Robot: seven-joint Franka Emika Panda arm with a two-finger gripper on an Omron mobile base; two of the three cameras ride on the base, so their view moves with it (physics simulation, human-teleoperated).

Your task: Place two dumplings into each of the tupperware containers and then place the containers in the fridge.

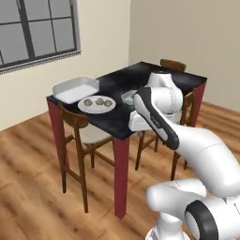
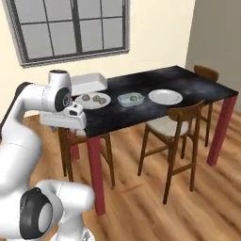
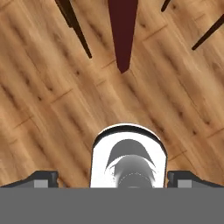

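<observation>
Three olive-brown dumplings (image 1: 98, 101) (image 2: 96, 99) lie on a round white plate (image 1: 83, 107) (image 2: 107, 99) near the table's left end. The small pale blue tupperware container (image 2: 131, 99) (image 1: 127, 97) stands mid-table with one dumpling (image 2: 133, 98) inside. At the far left corner sits the larger white tupperware container (image 1: 75, 89) (image 2: 87, 83). My gripper (image 3: 113, 180) hangs in front of the table's near corner and points down at the wood floor. Its fingertips (image 3: 41, 178) stand wide apart, open, with nothing between them. The fridge is out of view.
The black-topped table (image 1: 117, 119) (image 2: 188, 80) has red legs (image 1: 121, 176) (image 3: 123, 30). Wooden chairs (image 1: 79, 129) (image 2: 176, 122) are tucked under its sides. An empty white plate (image 2: 165, 96) lies right of the blue container. Open wood floor surrounds the table.
</observation>
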